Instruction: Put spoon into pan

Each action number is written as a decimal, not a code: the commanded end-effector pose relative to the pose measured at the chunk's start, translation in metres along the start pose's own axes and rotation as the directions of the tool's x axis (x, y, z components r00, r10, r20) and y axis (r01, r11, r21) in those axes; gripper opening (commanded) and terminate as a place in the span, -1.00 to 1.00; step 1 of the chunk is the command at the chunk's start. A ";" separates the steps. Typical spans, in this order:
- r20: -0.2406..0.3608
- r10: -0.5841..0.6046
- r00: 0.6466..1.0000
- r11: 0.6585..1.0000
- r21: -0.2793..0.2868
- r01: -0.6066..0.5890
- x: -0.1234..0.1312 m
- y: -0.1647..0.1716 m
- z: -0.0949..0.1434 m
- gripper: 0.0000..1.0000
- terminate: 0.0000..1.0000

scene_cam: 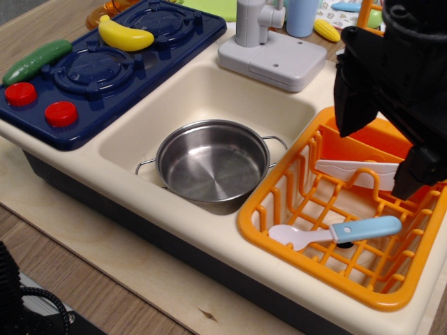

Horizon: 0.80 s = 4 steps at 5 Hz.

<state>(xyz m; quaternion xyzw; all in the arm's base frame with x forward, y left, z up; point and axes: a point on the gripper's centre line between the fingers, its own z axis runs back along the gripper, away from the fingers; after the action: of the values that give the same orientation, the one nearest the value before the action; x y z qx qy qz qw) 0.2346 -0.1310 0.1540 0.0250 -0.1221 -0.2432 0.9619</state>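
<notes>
Over the orange dish rack [279, 241] on the right, the black gripper [391, 98] hangs, and its fingers are hard to make out from this angle, so whether it's spread or closed, I cannot tell. It appears to hold nothing. Below it, the spoon [335, 233] lies flat in the rack, white bowl pointing left, blue handle right. The pan [212, 160] sits in the sink [209, 87] just beside the rack.
</notes>
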 end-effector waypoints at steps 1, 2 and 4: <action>0.000 0.000 1.000 1.000 0.000 0.000 0.000 0.000 0.000 1.00 -1.00; -0.010 -0.038 0.999 0.999 0.001 0.038 -0.002 -0.002 -0.009 1.00 -1.00; 0.022 -0.161 0.987 0.985 -0.060 0.162 -0.012 -0.003 -0.025 1.00 -1.00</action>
<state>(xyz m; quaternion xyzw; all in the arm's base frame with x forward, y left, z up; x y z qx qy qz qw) 0.2226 -0.1283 0.1096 0.0012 -0.1009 -0.3278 0.9393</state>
